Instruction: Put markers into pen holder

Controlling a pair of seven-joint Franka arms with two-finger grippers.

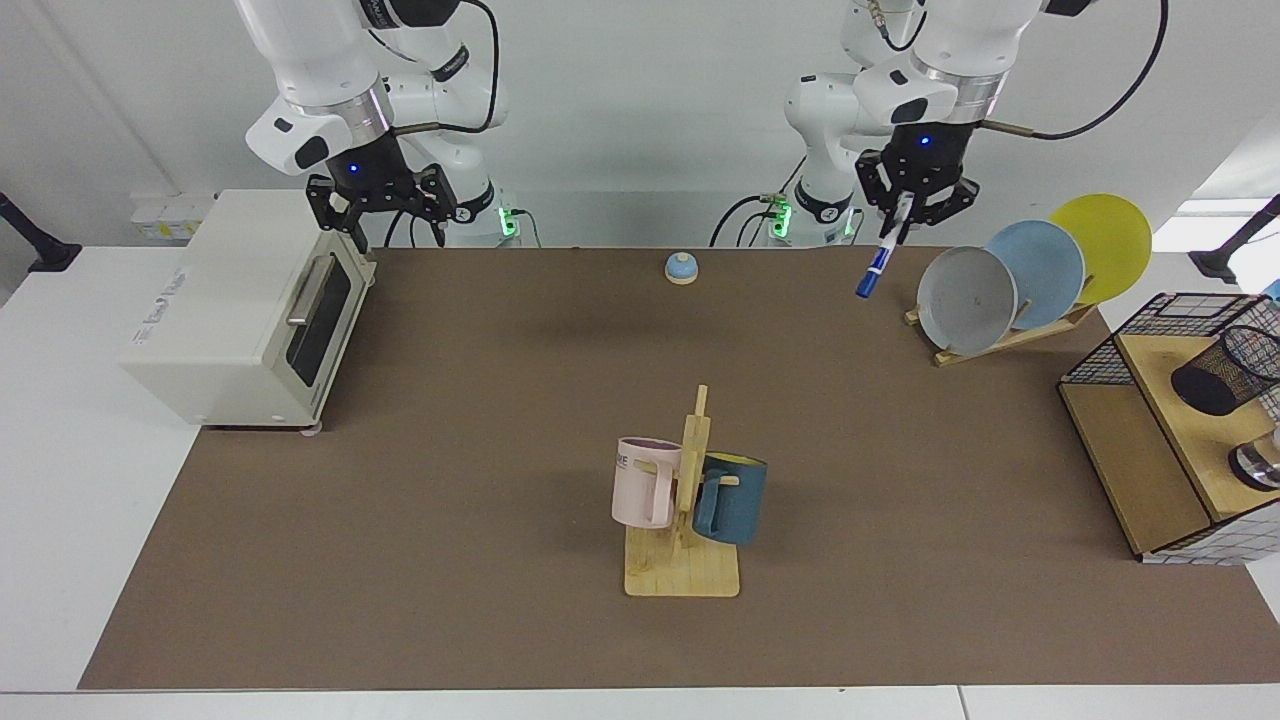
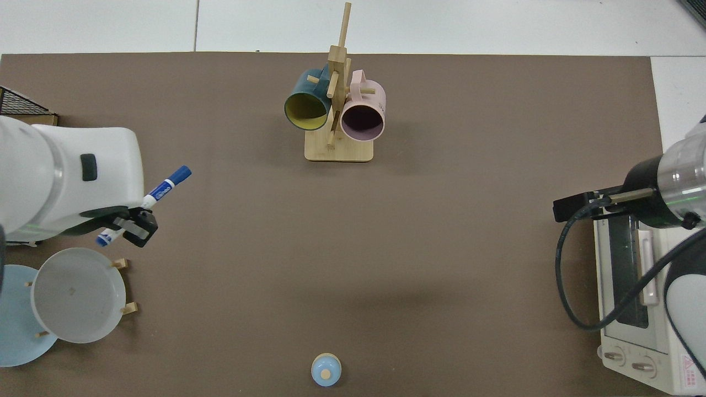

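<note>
I have the marker pinched in my left gripper, blue cap forward, high by the plate rack. The pen holder sits far off, so I should carry it steady and level. My right gripper waits open by the toaster oven.

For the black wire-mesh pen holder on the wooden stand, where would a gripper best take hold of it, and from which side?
The black wire-mesh cylindrical pen holder stands upright on the wooden stand, its open mouth up. Grip across the round wall near its closed end, coming from above, probably; the mesh rim looks flimsier. The left gripper holds the blue-capped white marker; the right gripper waits open above the toaster oven.
</note>
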